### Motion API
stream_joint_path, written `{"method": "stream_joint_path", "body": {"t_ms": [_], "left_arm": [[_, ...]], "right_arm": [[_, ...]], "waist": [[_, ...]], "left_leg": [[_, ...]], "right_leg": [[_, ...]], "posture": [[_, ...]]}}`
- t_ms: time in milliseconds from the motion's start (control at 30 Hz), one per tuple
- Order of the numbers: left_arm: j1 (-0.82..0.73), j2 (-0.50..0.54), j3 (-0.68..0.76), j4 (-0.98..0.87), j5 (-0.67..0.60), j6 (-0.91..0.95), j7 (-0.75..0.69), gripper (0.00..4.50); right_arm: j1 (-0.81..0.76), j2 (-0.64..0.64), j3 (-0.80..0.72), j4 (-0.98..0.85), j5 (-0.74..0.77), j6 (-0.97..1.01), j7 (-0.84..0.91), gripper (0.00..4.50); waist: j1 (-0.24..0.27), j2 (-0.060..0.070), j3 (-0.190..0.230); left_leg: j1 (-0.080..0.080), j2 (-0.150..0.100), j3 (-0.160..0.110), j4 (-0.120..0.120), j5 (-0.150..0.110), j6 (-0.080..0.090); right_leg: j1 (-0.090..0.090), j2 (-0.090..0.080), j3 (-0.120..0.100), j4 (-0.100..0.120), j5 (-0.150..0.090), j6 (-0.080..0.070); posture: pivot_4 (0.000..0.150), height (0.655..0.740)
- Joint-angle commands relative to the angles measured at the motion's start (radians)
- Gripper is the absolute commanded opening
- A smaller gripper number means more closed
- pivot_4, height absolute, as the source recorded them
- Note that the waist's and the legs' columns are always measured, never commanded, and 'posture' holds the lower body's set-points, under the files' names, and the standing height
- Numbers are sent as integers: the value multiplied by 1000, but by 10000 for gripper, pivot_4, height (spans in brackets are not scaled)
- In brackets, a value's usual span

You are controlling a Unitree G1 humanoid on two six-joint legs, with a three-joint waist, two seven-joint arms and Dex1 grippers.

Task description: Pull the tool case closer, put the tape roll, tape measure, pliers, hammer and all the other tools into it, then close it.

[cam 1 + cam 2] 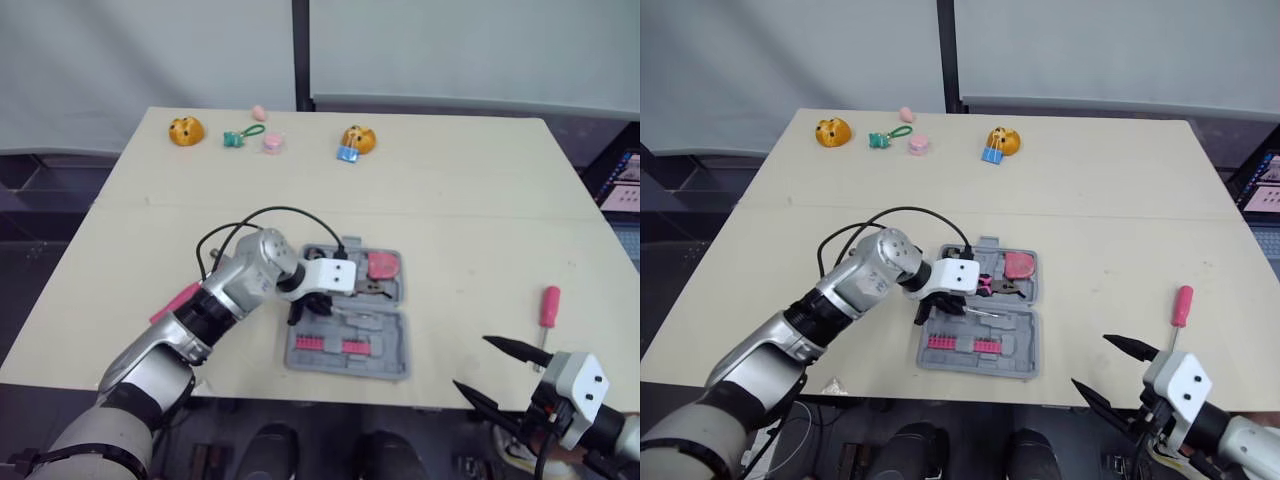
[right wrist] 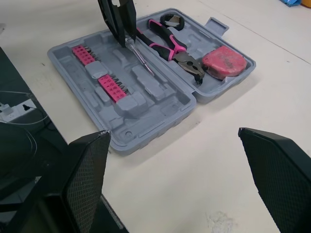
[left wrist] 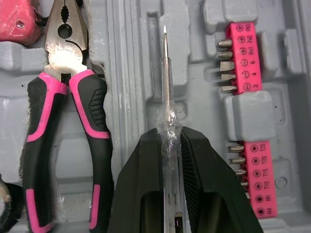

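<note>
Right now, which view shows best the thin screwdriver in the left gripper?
The left wrist view: the thin screwdriver runs from the left gripper to its tip. The right wrist view shows it small; the eye views, barely.

Lab-like room: beige table, grey partitions.

The grey tool case lies open; a slim screwdriver sits clamped between the left jaws, pink-black pliers just beside.

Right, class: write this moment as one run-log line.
left gripper shut on thin screwdriver at open tool case; pliers, tape measure in case; right gripper open; pink screwdriver on table
</note>
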Motion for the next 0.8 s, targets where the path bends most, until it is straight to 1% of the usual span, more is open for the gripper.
{"method": "stream_joint_path", "body": {"t_ms": [33,267,533,800], "left_arm": [[-45,-28,-2,25,16,-23,-6,303],[-78,-54,-11,80,40,-41,-20,303],[-93,-73,-24,92,65,-22,-48,303],[-100,-92,-20,117,82,-9,-40,303]], "right_arm": [[12,3,-29,-39,15,-6,-13,45000],[19,4,-31,-47,15,-3,-19,45000],[22,1,-31,-51,19,-1,-24,45000],[19,-1,-34,-55,21,6,-27,45000]], "waist": [[0,0,0],[-3,0,0],[-1,0,0],[-2,0,0]], "left_leg": [[0,0,0,0,0,0],[0,0,0,0,0,0],[0,0,0,0,0,0],[0,0,0,0,0,0]], "right_leg": [[0,0,0,0,0,0],[0,0,0,1,0,0],[-1,0,0,1,0,0],[-1,0,0,1,0,0]], "posture": [[1500,6677],[1500,6677],[1500,6677],[1500,6677]]}}
